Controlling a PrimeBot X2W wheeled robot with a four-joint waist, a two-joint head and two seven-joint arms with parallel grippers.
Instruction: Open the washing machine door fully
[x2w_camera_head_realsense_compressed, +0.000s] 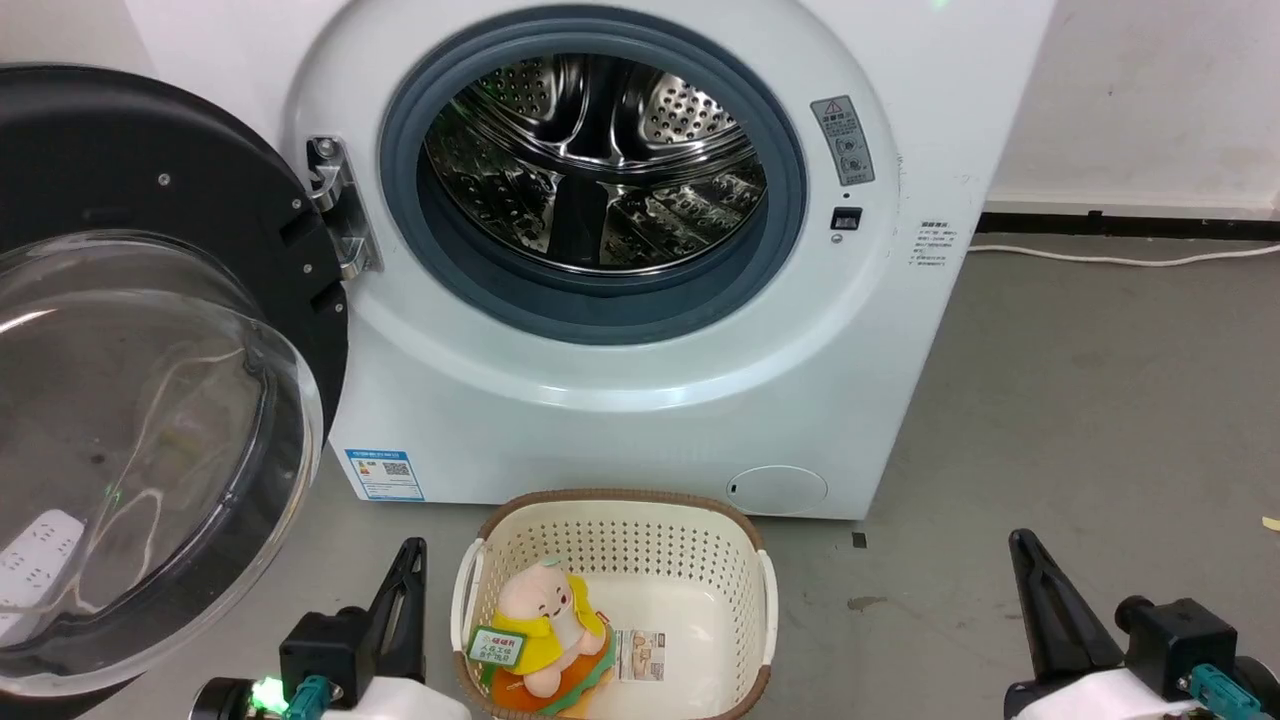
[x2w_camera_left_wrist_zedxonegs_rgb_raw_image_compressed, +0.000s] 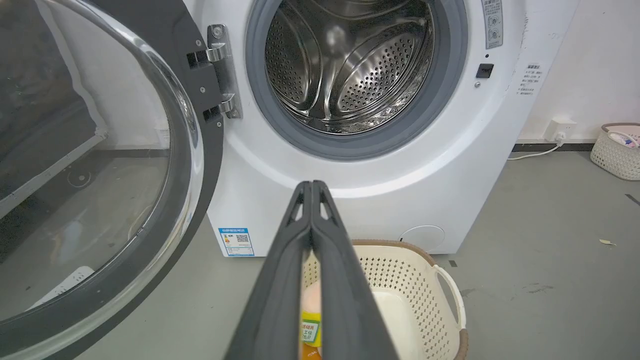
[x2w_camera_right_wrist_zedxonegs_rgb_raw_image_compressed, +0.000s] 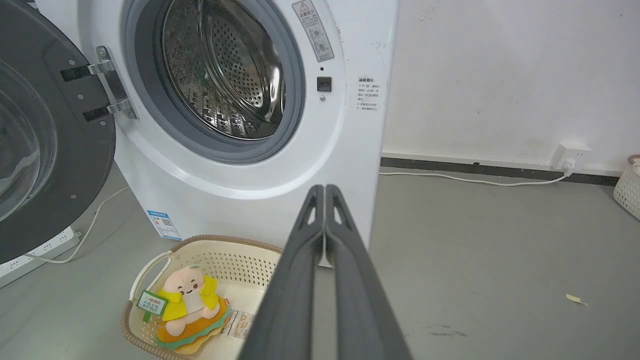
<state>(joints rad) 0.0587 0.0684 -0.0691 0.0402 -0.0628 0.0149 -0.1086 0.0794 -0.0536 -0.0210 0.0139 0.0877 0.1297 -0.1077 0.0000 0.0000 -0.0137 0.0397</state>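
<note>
The white washing machine (x2w_camera_head_realsense_compressed: 640, 400) fills the upper middle of the head view, its steel drum and grey gasket exposed. Its glossy black washing machine door (x2w_camera_head_realsense_compressed: 130, 380) with the bulging glass bowl is swung wide to the left on a metal hinge (x2w_camera_head_realsense_compressed: 340, 205). The door (x2w_camera_left_wrist_zedxonegs_rgb_raw_image_compressed: 100, 165) also takes up the left of the left wrist view, and the door (x2w_camera_right_wrist_zedxonegs_rgb_raw_image_compressed: 55, 145) sits at the left of the right wrist view. My left gripper (x2w_camera_head_realsense_compressed: 410, 550) is low at the bottom left, shut and empty, apart from the door. At the bottom right my right gripper (x2w_camera_head_realsense_compressed: 1022, 545) is shut and empty too.
A cream perforated basket (x2w_camera_head_realsense_compressed: 700, 545) holding a plush toy (x2w_camera_head_realsense_compressed: 545, 630) stands on the floor before the washer, between my arms. A white power strip (x2w_camera_right_wrist_zedxonegs_rgb_raw_image_compressed: 35, 250) and cable lie under the door. Another basket (x2w_camera_left_wrist_zedxonegs_rgb_raw_image_compressed: 620, 150) sits by the right wall. Grey floor stretches to the right.
</note>
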